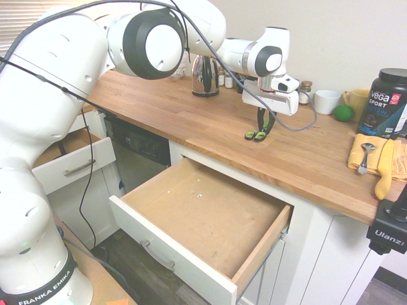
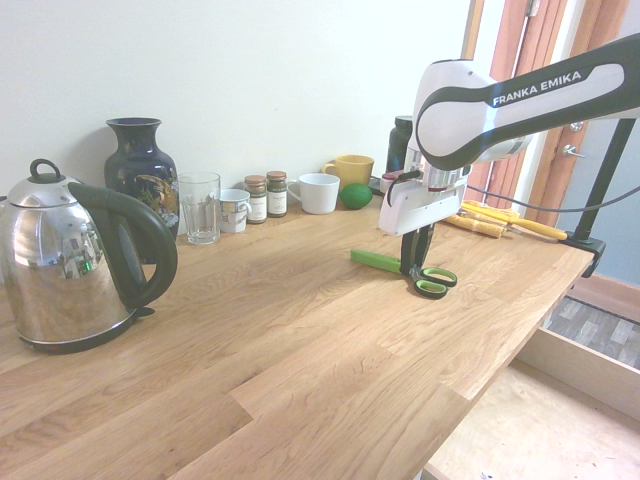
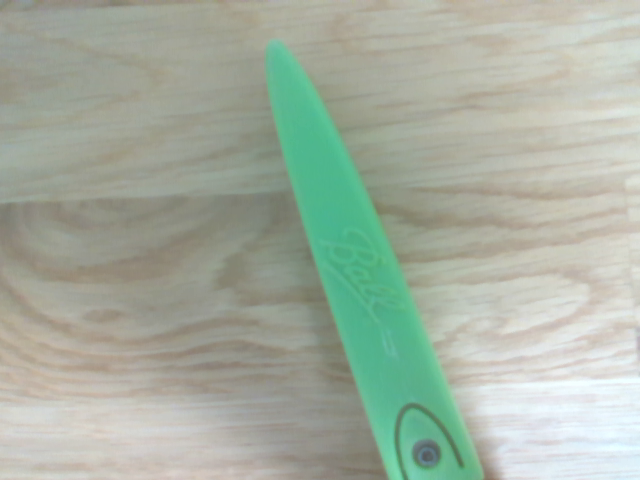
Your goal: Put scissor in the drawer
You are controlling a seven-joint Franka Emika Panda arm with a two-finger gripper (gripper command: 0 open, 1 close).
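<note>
The scissor [image 2: 378, 261] lies flat on the wooden counter, its green blade part pointing toward the wall and its green and black loop handles [image 1: 255, 135] toward the counter's front edge. My gripper [image 2: 415, 256] points straight down, shut on the scissor's middle, just behind the handles. Seen from the wrist, the green blade [image 3: 350, 270] rests on the wood. Below the counter, the drawer [image 1: 191, 210] is pulled far out, with a bare wood bottom, a white front and a metal bar handle [image 1: 157, 254].
A smaller white drawer [image 1: 70, 162] stands open to the left. Along the wall are a steel kettle [image 2: 70, 265], a dark vase [image 2: 140, 165], a glass [image 2: 200, 207], spice jars [image 2: 266, 195], mugs [image 2: 320, 192] and a lime [image 2: 355, 196]. A black tub [image 1: 388, 105] and a yellow cloth [image 1: 372, 155] sit to the right.
</note>
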